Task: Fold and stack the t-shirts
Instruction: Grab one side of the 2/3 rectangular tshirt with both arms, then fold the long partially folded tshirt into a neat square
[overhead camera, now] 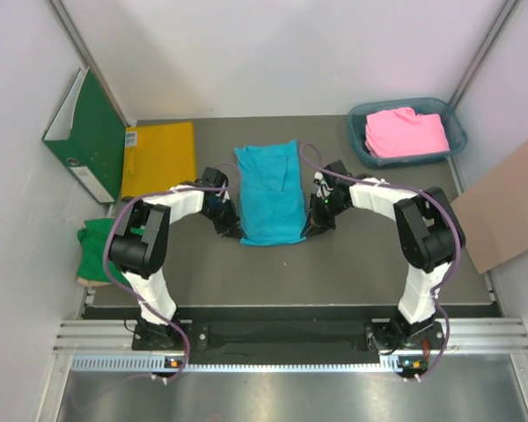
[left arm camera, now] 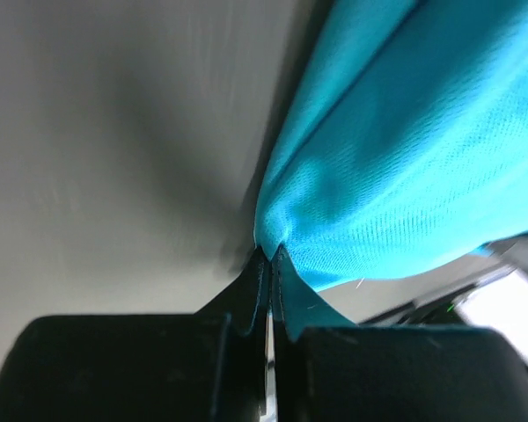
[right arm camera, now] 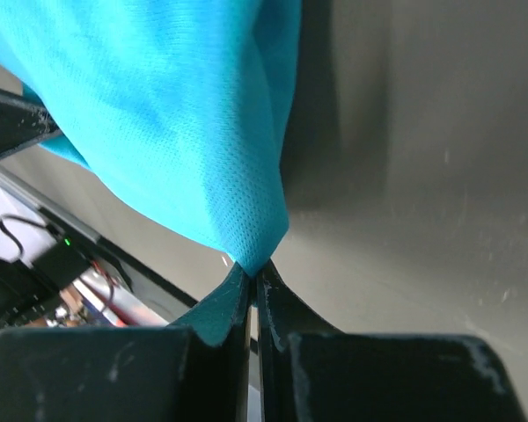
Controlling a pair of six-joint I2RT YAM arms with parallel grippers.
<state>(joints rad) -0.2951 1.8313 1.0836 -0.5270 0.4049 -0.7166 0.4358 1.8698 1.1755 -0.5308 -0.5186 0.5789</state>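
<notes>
The soft turquoise-blue t-shirt (overhead camera: 270,193) lies as a long narrow strip in the middle of the dark grey table (overhead camera: 352,264), running away from the arms. The left gripper (left arm camera: 270,255) is pinched tight on the shirt's near left corner, with cloth bunching out of the black fingertips. The right gripper (right arm camera: 253,271) is clamped the same way on the near right corner. A folded pink t-shirt (overhead camera: 407,132) sits in a blue plastic bin (overhead camera: 359,119) at the far right. A crumpled bright green t-shirt (overhead camera: 97,237) lies at the table's left edge, behind the left arm. A stiff yellow envelope (overhead camera: 158,158) lies flat at the far left, just beside an upright green binder (overhead camera: 88,132).
</notes>
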